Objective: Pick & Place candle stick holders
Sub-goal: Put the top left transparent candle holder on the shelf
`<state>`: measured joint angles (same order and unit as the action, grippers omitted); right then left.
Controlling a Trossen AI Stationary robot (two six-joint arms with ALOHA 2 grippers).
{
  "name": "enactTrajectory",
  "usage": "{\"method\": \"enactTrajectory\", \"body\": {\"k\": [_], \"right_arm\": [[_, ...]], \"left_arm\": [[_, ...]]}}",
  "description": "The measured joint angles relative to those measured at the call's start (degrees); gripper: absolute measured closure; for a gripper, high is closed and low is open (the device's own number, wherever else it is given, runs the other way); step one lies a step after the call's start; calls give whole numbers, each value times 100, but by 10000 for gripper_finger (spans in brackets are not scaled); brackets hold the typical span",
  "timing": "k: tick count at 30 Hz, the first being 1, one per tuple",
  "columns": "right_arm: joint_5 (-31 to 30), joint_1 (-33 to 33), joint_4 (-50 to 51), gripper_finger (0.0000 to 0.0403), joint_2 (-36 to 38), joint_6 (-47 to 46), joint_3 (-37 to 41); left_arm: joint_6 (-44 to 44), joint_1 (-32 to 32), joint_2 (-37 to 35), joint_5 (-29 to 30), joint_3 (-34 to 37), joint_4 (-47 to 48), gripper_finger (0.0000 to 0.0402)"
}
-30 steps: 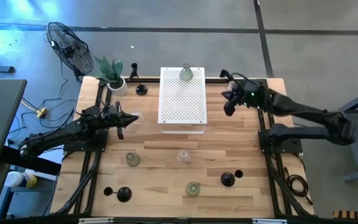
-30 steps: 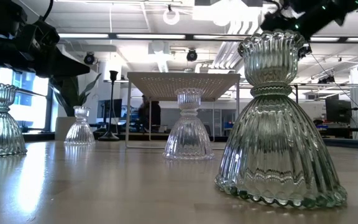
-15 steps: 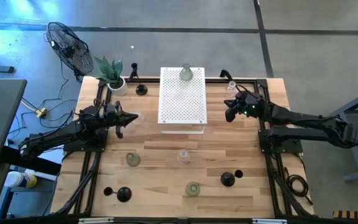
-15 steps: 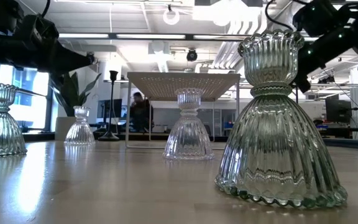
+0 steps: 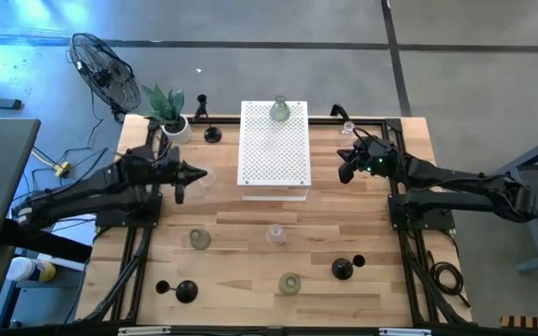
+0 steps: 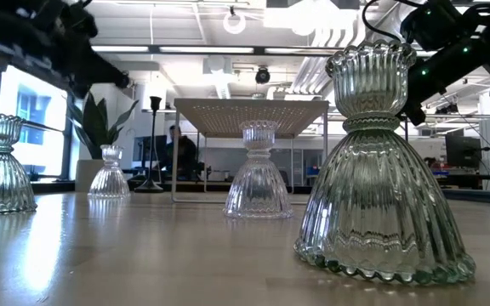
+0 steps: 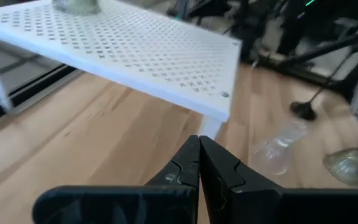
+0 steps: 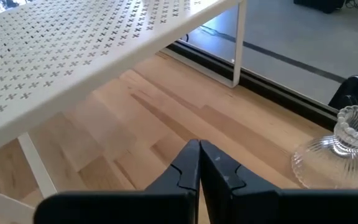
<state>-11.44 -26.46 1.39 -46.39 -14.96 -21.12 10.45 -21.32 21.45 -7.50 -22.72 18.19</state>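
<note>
Glass candle stick holders stand on the wooden table: a clear one (image 5: 202, 176) just right of my left gripper (image 5: 183, 175), greenish ones (image 5: 200, 240) (image 5: 290, 283), a clear one (image 5: 276, 235), and a clear one (image 5: 347, 128) at the far right, also in the right wrist view (image 8: 337, 151). One glass holder (image 5: 279, 110) stands on the white perforated box (image 5: 273, 149). Black holders (image 5: 212, 133) (image 5: 187, 291) (image 5: 342, 269) stand on round bases. My left gripper (image 7: 199, 148) is shut and empty. My right gripper (image 5: 344, 171) (image 8: 199, 149) is shut and empty, right of the box.
A potted green plant (image 5: 168, 110) stands at the far left corner. A fan (image 5: 104, 70) stands off the table beyond it. Black frame rails (image 5: 138, 252) (image 5: 409, 252) run along both sides. A person (image 6: 175, 151) shows in the room behind.
My left gripper has risen above the table, staying shut beside the clear holder. My right gripper has moved a little toward the near edge and down, then held still. No holder has moved.
</note>
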Motion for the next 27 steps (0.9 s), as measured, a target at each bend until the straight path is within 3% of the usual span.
{"method": "enactTrajectory", "body": {"k": [4,9,13,19,23,27], "right_arm": [[19,0,0,401,0,76,0],[42,0,-4,402,0,223,0],[40,0,-7,401,0,317,0],[42,0,-7,401,-2,348,0],[63,0,-4,402,-2,392,0],[68,0,-6,401,-2,457,-2]], "left_arm": [[43,-2,764,652,-927,1174,388],[316,-2,1731,947,-1500,2121,310],[536,-2,2392,1002,-1552,2185,222],[635,-4,3142,1649,-1552,2065,104],[629,-4,3313,1664,-1552,2072,59],[619,-4,3319,1808,-1552,2097,47]]}}
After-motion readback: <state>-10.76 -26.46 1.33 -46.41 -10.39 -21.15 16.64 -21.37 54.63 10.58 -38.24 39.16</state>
